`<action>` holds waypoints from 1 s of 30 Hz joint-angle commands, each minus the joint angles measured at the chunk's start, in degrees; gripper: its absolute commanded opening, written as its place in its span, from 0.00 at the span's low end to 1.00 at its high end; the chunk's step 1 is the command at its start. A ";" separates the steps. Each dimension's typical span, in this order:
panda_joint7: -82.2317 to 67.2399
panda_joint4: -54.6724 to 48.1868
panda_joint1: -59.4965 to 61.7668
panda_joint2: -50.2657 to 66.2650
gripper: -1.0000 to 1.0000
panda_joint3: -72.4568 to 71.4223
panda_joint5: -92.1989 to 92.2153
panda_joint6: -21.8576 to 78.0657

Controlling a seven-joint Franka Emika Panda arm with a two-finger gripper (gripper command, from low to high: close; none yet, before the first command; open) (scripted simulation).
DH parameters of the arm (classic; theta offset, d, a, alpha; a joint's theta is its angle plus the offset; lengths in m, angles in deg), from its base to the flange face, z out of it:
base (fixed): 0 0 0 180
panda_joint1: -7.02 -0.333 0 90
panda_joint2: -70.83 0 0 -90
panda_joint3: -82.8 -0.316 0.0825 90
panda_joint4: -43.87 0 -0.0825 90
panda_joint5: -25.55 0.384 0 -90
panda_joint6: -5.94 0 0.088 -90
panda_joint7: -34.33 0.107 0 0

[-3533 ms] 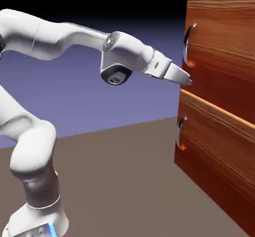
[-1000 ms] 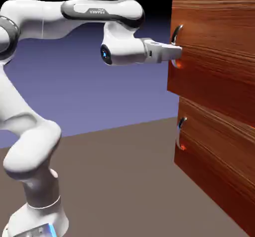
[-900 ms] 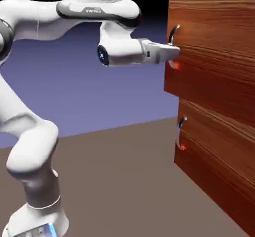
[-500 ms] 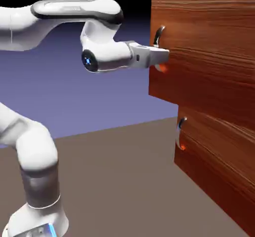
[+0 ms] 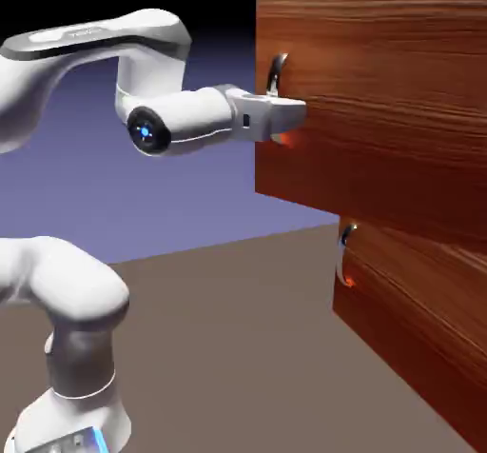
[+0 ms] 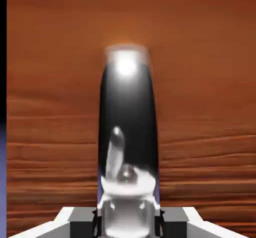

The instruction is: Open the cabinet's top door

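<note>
Around the upper handle, the pincer is closed, one finger tip at either side. Behind it stands the top door, jutting out past the lower panel, whose own handle curves near its edge.

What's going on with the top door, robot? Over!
Hand shut on the upper handle. Top door open, jutting past the lower panel. Nothing seen in the way.

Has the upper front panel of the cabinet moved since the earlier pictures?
Yes. The upper panel has moved toward the exterior view's left, now jutting well past the lower panel.
</note>
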 commanded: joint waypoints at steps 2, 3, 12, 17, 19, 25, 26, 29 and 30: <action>4.37 1.68 1.69 -2.11 0.00 0.53 -4.91 2.54; 6.47 2.49 2.79 -3.26 0.00 0.88 -7.40 4.21; 19.04 6.48 14.24 -13.72 0.00 10.05 -27.95 25.52; 21.61 4.93 18.42 -16.59 0.00 18.38 -37.15 37.98; 22.20 3.50 19.39 -17.05 0.00 22.03 -40.58 42.97; 23.26 -3.74 19.06 -16.57 0.00 33.20 -49.98 57.92; 23.40 -5.40 18.47 -16.30 0.00 35.02 -51.40 60.41; 23.87 -11.13 15.77 -15.40 0.00 40.27 -55.32 67.89; 24.04 -13.20 14.61 -15.10 0.00 41.88 -56.47 70.29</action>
